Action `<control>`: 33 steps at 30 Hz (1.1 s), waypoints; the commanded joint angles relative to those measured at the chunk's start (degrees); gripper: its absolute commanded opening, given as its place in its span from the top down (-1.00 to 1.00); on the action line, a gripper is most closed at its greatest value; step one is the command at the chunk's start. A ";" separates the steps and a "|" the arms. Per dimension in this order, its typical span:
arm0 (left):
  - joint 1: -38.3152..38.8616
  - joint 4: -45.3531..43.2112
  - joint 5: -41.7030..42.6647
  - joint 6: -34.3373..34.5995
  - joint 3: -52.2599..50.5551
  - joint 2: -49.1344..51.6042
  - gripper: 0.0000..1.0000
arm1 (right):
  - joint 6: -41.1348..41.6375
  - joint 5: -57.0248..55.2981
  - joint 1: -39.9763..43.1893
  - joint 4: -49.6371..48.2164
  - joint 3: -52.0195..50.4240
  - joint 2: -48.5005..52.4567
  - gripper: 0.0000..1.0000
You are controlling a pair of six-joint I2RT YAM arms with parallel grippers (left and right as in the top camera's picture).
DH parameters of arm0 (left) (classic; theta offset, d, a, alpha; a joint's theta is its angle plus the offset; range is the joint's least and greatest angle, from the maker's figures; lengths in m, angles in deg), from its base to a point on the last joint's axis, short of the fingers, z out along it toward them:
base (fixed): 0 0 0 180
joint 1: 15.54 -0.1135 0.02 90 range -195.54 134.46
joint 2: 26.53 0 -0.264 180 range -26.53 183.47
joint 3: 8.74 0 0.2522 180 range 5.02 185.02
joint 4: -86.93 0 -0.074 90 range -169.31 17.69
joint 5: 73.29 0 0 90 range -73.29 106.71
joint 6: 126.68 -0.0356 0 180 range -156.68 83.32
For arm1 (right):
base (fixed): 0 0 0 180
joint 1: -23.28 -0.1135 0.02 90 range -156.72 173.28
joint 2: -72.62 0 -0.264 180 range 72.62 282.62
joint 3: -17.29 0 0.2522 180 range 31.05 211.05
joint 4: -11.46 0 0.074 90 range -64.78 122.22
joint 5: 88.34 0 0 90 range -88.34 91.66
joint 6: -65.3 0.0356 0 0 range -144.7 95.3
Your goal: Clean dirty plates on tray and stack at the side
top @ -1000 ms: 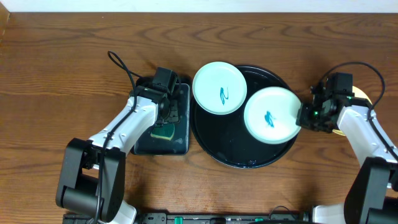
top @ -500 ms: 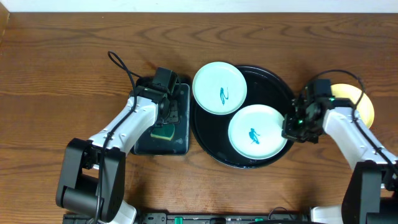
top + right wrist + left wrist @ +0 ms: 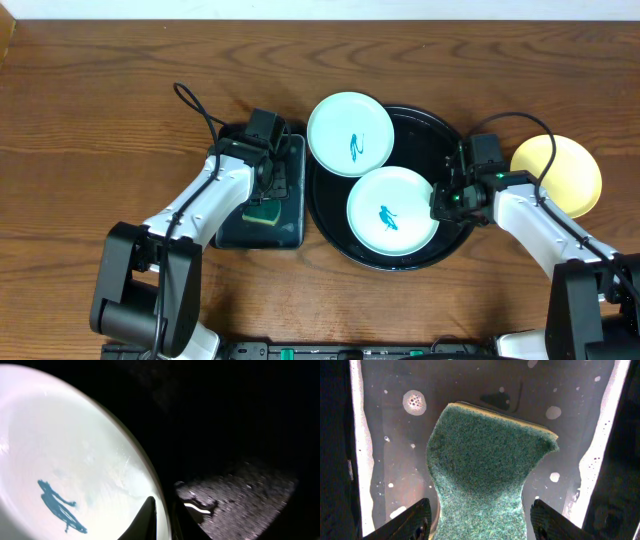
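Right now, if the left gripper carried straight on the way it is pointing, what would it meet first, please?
Most likely the sponge: the left gripper points straight at it, open, with a finger on either side. The wet black sponge tray lies beneath. The depth is unclear.

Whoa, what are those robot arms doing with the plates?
They're washing up. The right gripper pinches the rim of a marked plate lying on the tray. The left gripper hangs open over the sponge in the sponge tray, not gripping it yet. A second marked plate overlaps the tray's far-left rim. A yellow plate sits on the table to the right of the tray.
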 commanded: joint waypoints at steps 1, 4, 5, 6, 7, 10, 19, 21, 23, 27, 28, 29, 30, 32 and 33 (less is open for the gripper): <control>-0.24 0.28 -0.20 -0.11 -0.85 0.87 -0.29 | 0.83 -0.66 -0.76 -0.48 -0.35 -0.07 0.80; -0.24 0.28 -0.20 -0.11 -0.85 0.87 -0.29 | 0.81 -1.55 -0.76 -0.59 -0.83 0.55 0.79; -0.24 0.28 -0.20 -0.11 -0.85 0.87 -0.29 | 0.81 -1.55 -0.76 -0.68 -1.05 0.83 0.79; -0.24 0.28 -0.20 -0.11 -0.85 0.87 -0.29 | 0.81 -1.55 -0.76 -0.70 -1.22 1.18 0.79; -0.24 0.28 -0.20 -0.09 -0.85 0.87 -0.29 | 0.81 -1.55 -0.76 -0.66 -1.33 1.53 0.79; -0.24 0.28 -0.20 -0.09 -0.85 0.87 -0.29 | 0.81 -1.53 -0.76 -0.61 -1.68 2.67 0.79; -0.24 -0.04 3.26 0.09 -0.85 0.87 -0.29 | 0.83 -1.49 -0.76 -0.79 -1.68 4.20 0.97; -0.24 -0.13 3.41 0.09 -0.85 0.87 -0.29 | 0.83 -1.49 -0.76 -0.76 -1.68 4.22 0.97; -0.24 -0.22 3.37 0.09 -0.85 0.87 -0.29 | 0.83 -1.49 -0.76 -0.76 -1.68 4.20 0.97; -0.24 -0.35 3.10 0.09 -0.85 0.87 -0.28 | 0.81 -1.46 -0.76 -0.79 -1.68 4.22 0.97; -0.24 -0.31 2.93 0.09 -0.85 0.87 -0.28 | 0.81 -1.46 -0.76 -0.76 -1.68 4.22 0.98; -0.24 -0.13 2.62 0.09 -0.85 0.90 -0.27 | 0.83 -1.46 -0.76 -0.74 -1.68 4.22 0.97; -0.24 -0.07 2.51 0.09 -0.92 0.98 -0.27 | 0.81 -1.46 -0.76 -0.68 -1.68 4.22 0.97; -0.26 -0.11 2.27 0.07 -1.29 1.29 -0.27 | 0.81 -1.44 -0.76 -0.59 -1.68 4.22 0.97; -0.26 -0.17 1.86 0.07 -1.60 1.64 -0.27 | 0.81 -1.27 -0.76 -0.59 -1.68 4.22 0.97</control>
